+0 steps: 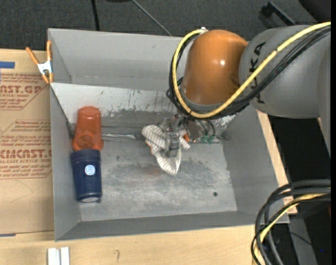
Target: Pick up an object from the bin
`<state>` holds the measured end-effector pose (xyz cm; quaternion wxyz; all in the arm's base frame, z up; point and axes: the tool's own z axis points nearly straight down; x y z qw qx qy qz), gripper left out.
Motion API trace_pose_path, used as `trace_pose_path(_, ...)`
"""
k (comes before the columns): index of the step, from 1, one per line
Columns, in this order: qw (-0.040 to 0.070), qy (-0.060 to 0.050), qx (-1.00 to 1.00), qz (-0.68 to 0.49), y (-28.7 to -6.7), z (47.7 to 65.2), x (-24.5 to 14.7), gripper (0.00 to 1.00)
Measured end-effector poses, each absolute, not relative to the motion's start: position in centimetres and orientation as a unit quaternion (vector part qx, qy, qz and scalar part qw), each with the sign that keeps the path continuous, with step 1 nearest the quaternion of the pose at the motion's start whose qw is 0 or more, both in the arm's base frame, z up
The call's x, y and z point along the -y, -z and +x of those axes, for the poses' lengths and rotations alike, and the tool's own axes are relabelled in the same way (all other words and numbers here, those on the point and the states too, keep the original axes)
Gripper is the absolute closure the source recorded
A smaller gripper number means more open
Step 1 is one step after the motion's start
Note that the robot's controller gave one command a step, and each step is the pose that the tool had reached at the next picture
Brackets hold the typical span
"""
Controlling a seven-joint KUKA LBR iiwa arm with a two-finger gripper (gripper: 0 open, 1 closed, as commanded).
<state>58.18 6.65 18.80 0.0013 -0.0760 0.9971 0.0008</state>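
Grey bin [156, 195] floor is bearing a crumpled white cloth [168, 162] mid-bin, the gripper [172, 142] sitting on it, whether apart or together I cannot tell, so pinching a thick fold is looking wisest.

White cloth [168, 162] (crumpled, mid-floor)

A grey bin [112, 51] sat on pale wood, with dark floor behind it.
Beyond the bin's far wall lay dark grey floor [228, 7], crossed by a black cord [94, 10]; the pale wooden tabletop [168, 244] ran along the bin's near and right sides.
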Motion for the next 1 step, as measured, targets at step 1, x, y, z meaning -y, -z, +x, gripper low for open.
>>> trace_pose_path(1, -0.002, 0.000, -0.997, -0.074, -24.21, 58.02, -6.87, 1.00)
